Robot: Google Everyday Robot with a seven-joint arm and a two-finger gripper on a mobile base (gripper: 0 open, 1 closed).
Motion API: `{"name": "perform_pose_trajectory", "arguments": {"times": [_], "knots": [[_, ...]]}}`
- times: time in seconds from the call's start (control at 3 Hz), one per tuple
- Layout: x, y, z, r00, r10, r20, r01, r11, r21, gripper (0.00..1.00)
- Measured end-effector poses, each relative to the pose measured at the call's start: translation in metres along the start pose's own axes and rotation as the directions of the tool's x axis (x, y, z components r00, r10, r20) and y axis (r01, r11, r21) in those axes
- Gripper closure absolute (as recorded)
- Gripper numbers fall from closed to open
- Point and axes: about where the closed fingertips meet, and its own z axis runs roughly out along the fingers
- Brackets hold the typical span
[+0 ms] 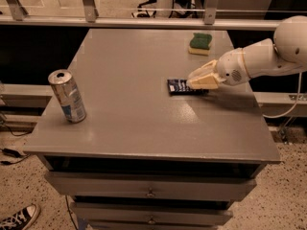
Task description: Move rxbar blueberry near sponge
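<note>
Your end effector (195, 80) sits low over the right end of the rxbar blueberry (180, 86), a dark navy wrapper with white lettering lying flat. You cannot tell whether it grips the bar. Beyond it, well apart, the sponge (200, 43) lies near the far edge of the gray tabletop (129, 66). A can (67, 96) stands far to its left, with bare surface between.
</note>
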Motion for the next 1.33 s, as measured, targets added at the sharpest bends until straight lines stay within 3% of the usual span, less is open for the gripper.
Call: {"name": "perform_pose_trajectory", "arguments": {"times": [0.67, 1.0, 1.33], "knots": [[-0.003, -0.001, -0.005, 1.000, -0.009, 0.001, 0.009, 0.9999, 0.006, 1.00], [-0.020, -0.011, -0.023, 0.999, -0.045, -0.005, 0.045, 0.9982, 0.039, 1.00], [-0.044, -0.032, -0.052, 0.997, -0.083, 0.002, 0.082, 0.9911, 0.105, 1.00]]}}
